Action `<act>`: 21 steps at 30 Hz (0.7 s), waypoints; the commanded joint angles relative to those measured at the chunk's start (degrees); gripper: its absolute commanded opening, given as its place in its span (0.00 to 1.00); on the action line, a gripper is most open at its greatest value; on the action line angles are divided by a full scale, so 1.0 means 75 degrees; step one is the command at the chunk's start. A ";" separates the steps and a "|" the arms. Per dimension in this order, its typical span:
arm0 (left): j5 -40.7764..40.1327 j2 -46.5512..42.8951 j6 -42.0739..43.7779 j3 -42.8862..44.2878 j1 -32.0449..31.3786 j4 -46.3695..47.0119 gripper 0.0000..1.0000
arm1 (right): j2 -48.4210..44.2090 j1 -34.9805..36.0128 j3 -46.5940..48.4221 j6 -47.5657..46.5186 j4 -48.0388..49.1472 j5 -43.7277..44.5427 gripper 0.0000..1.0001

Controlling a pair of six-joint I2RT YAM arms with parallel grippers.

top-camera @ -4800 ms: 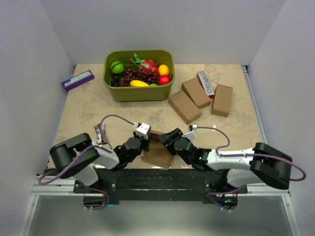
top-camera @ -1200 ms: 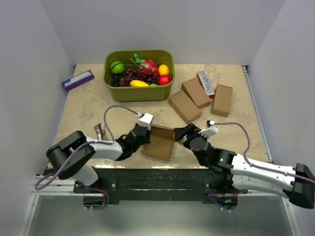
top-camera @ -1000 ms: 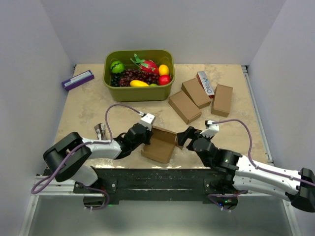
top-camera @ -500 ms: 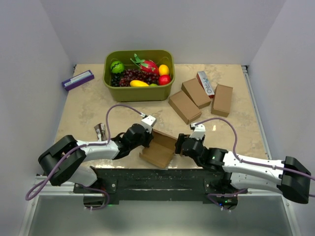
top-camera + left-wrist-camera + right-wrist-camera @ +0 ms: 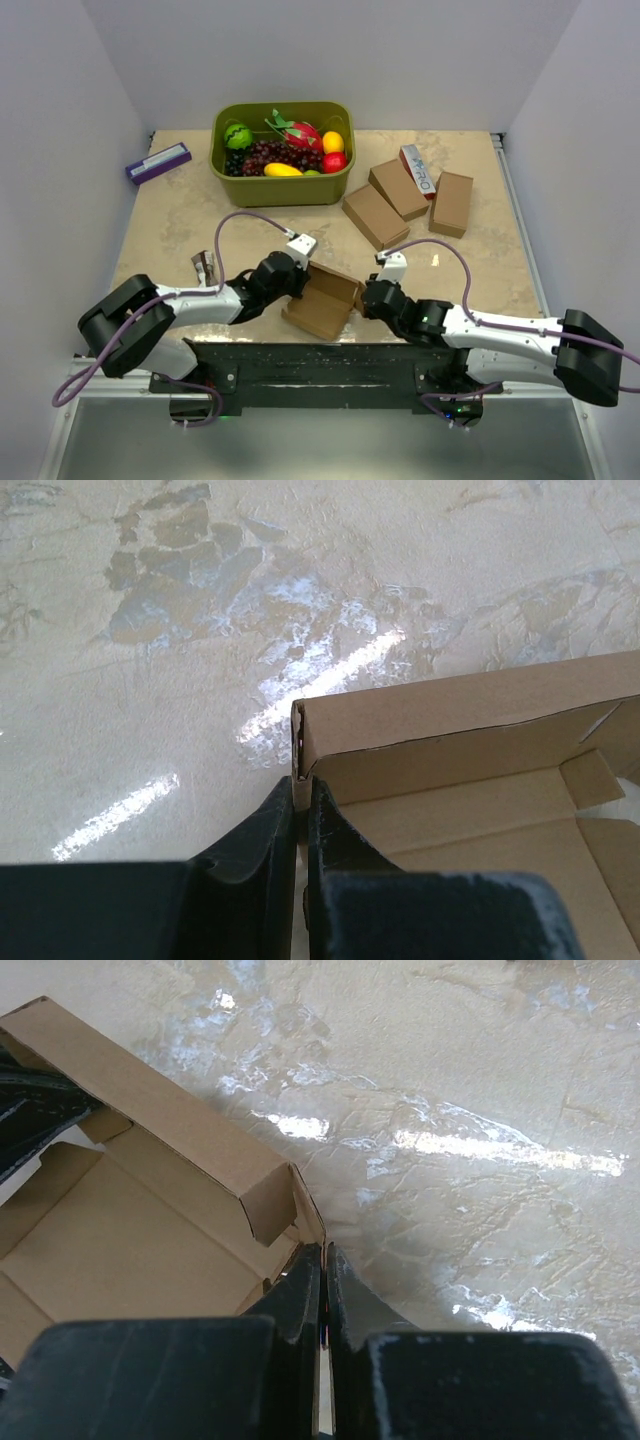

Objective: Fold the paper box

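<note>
The paper box (image 5: 322,303) is an open brown cardboard tray lying near the table's front edge between my two arms, its inside facing up. My left gripper (image 5: 298,279) is shut on the box's left wall at a corner; the left wrist view shows that thin wall (image 5: 300,742) pinched between the black fingers (image 5: 262,830). My right gripper (image 5: 361,297) is at the box's right side. In the right wrist view its jaws are closed on the edge of the right wall (image 5: 308,1218), beside a small folded-in flap (image 5: 268,1205).
A green basket (image 5: 282,190) of toy fruit stands at the back. Three closed brown boxes (image 5: 376,217) lie at the right rear with a white-and-red carton (image 5: 420,168). A purple-and-white box (image 5: 158,162) lies at the far left. A small object (image 5: 204,268) sits by the left arm.
My right gripper moved to the box's right wall and went from open to shut on it. The box shifted slightly. The left gripper kept its grip.
</note>
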 commanded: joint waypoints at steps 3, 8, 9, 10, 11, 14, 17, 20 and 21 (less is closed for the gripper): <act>-0.1425 0.0293 0.0201 0.0228 0.0041 -0.0402 0.00 | -0.0234 -0.0009 0.0295 -0.0123 -0.0260 0.0102 0.00; -0.2069 0.0527 0.0213 0.0369 -0.0146 -0.0473 0.00 | -0.0187 0.0002 0.0295 -0.0123 -0.0166 -0.0027 0.00; -0.2187 0.0551 0.0224 0.0404 -0.0193 -0.0484 0.00 | -0.0152 -0.0009 0.0307 -0.0123 -0.0108 -0.0050 0.00; -0.2339 0.0597 0.0201 0.0451 -0.0240 -0.0519 0.00 | -0.0117 -0.0009 0.0307 -0.0123 -0.0084 -0.0085 0.00; -0.2561 0.0679 0.0178 0.0498 -0.0299 -0.0601 0.00 | -0.0082 0.0002 0.0318 -0.0123 -0.0049 -0.0097 0.00; -0.2691 0.0796 0.0073 0.0603 -0.0323 -0.0613 0.00 | 0.0000 0.0002 0.0318 -0.0123 0.0068 -0.0191 0.00; -0.2715 0.0867 -0.0010 0.0650 -0.0323 -0.0520 0.00 | 0.0024 0.0002 0.0318 -0.0135 0.0080 -0.0238 0.00; -0.2855 0.0937 -0.0162 0.0767 -0.0323 -0.0531 0.00 | 0.0036 0.0002 0.0283 -0.0123 0.0115 -0.0261 0.00; -0.2844 0.0961 -0.0220 0.0779 -0.0323 -0.0508 0.00 | 0.0012 0.0002 0.0260 -0.0100 0.0150 -0.0285 0.00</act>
